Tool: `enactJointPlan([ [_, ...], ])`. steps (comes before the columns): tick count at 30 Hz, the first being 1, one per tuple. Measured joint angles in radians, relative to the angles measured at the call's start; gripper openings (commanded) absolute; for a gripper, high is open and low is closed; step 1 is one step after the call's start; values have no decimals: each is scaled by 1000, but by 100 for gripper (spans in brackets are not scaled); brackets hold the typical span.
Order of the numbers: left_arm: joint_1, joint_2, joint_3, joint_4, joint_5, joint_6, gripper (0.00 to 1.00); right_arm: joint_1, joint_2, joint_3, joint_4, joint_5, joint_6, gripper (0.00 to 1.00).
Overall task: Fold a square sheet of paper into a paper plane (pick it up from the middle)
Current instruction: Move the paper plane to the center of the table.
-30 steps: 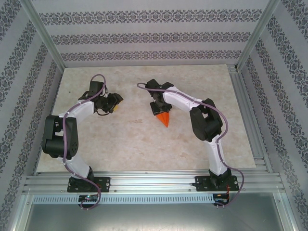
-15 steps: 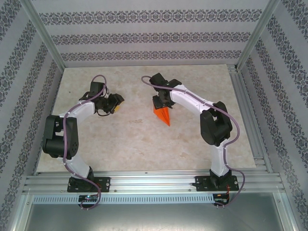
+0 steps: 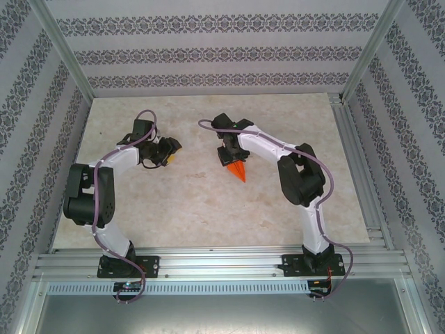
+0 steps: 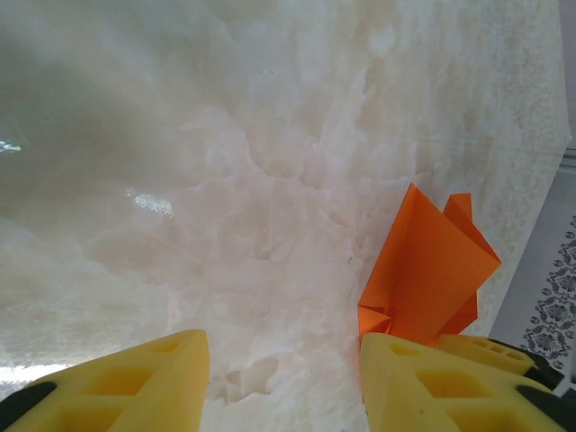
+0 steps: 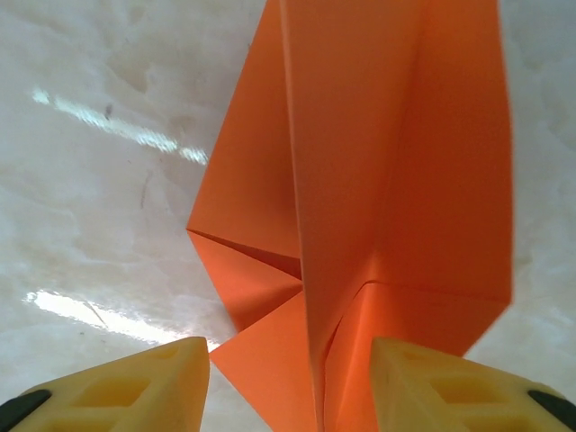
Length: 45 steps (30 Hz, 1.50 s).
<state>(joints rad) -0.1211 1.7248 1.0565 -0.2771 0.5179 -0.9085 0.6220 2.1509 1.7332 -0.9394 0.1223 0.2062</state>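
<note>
Paper plane (image 3: 238, 170): pointed dart shape is already folded, loose flaps judged uncreased. Right pincer (image 5: 292, 387) is spread open over it; left pincer (image 4: 283, 378) open, empty.

2 arms bent inward, left gripper (image 3: 165, 149) and right gripper (image 3: 233, 158) jaws apart.

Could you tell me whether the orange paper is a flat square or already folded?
Folded. The orange paper tapers to a point, with creases and overlapping flaps visible in the right wrist view.
</note>
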Motion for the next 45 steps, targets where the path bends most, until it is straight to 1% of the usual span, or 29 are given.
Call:
enactJointPlan([
  [6,0,13,1,0,1,0,49,0,55,26,-45,0,-26,53],
  [19,-6,28,11,0,18,0,49,13,62,45,-79,-12,-31,56],
  [24,-6,32,11,0,20,0,49,20,76,52,-86,-11,-38,56],
  [31,-6,35,15,0,24,0,49,19,100,56,-96,12,-45,49],
  [39,-6,35,16,0,24,0,49,17,99,57,-94,31,-40,37],
  [41,-6,35,16,0,24,0,49,17,98,56,-89,31,-37,28],
  [45,-6,35,18,0,24,0,49,8,92,51,-75,31,-31,26],
])
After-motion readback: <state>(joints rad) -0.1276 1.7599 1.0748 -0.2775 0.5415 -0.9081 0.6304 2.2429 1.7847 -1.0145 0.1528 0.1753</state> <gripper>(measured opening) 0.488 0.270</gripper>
